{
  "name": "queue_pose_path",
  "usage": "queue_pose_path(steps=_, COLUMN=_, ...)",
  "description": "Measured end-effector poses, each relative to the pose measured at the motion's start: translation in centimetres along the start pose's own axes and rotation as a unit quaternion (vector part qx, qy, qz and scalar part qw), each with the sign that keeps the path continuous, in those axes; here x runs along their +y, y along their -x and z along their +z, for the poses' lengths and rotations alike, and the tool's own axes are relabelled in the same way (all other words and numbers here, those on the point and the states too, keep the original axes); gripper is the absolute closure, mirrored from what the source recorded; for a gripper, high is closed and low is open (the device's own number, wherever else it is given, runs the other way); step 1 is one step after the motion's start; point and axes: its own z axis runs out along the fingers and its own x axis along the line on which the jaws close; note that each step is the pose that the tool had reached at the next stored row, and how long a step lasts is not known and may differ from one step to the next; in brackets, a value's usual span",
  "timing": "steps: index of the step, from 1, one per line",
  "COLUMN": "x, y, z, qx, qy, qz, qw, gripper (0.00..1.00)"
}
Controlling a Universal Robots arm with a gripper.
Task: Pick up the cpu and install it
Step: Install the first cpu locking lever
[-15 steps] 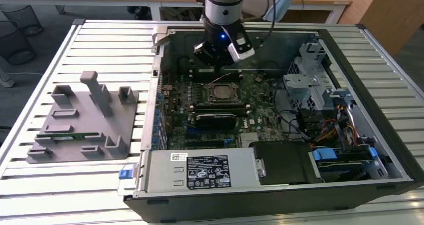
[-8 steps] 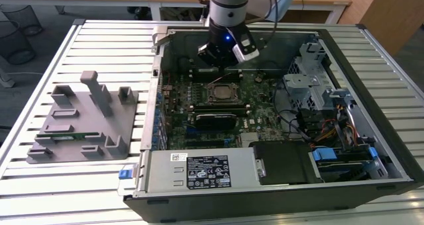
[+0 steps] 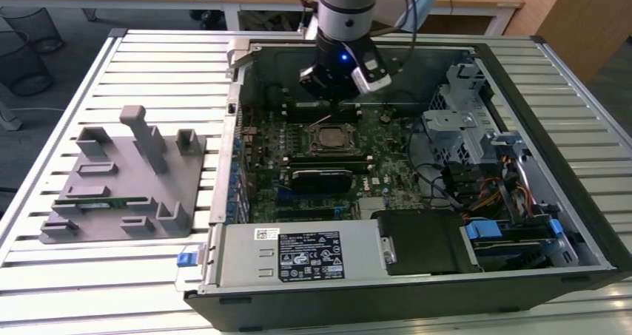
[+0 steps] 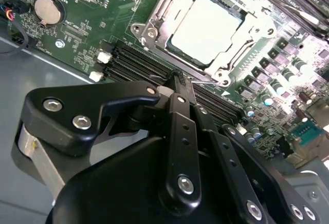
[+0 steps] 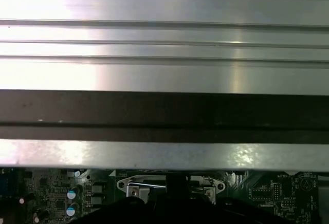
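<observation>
The cpu (image 4: 208, 26), a flat square chip with a shiny silver top, lies inside the metal-framed socket (image 4: 152, 32) on the green motherboard. In the exterior view the cpu (image 3: 327, 137) sits mid-board inside the open computer case. My gripper (image 4: 178, 78) hangs just above the board, its black fingers drawn together and shut on nothing, its tip beside the socket's edge over the memory slots (image 4: 139, 62). The exterior view has the gripper (image 3: 334, 102) just behind the socket, near the case's far wall. The first wrist view catches the socket frame (image 5: 134, 185) below the case wall.
A grey parts holder (image 3: 118, 176) with a green memory stick (image 3: 103, 200) stands on the slatted table at the exterior view's left. Inside the case are a power supply (image 3: 296, 254), a drive cage (image 3: 464, 120), cables, and a coin battery (image 4: 48, 9).
</observation>
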Motion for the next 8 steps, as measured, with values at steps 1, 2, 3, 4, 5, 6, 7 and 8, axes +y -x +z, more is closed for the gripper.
queue_pose_path(steps=1, x=0.00, y=0.07, z=0.04, qx=0.0000, qy=0.0000, qz=0.000, qw=1.0000, gripper=0.89)
queue_pose_path(steps=2, x=-0.01, y=0.12, z=0.09, qx=0.0000, qy=0.0000, qz=0.000, qw=1.0000, gripper=0.89)
queue_pose_path(steps=3, x=-0.01, y=0.17, z=0.15, qx=0.0000, qy=0.0000, qz=0.000, qw=1.0000, gripper=0.89)
queue_pose_path(steps=4, x=-0.02, y=0.23, z=0.22, qx=0.0000, qy=-0.0001, qz=0.000, qw=1.0000, gripper=0.89)
queue_pose_path(steps=5, x=-0.03, y=0.29, z=0.32, qx=0.0000, qy=-0.0001, qz=0.000, qw=1.0000, gripper=0.89)
queue_pose_path(steps=6, x=-0.03, y=0.33, z=0.44, qx=0.0000, qy=-0.0002, qz=0.000, qw=1.0000, gripper=0.89)
queue_pose_path(steps=7, x=-0.04, y=0.37, z=0.57, qx=0.0000, qy=-0.0003, qz=0.000, qw=1.0000, gripper=0.89)
queue_pose_path(steps=8, x=-0.06, y=0.40, z=0.72, qx=0.0000, qy=-0.0003, qz=0.000, qw=1.0000, gripper=0.89)
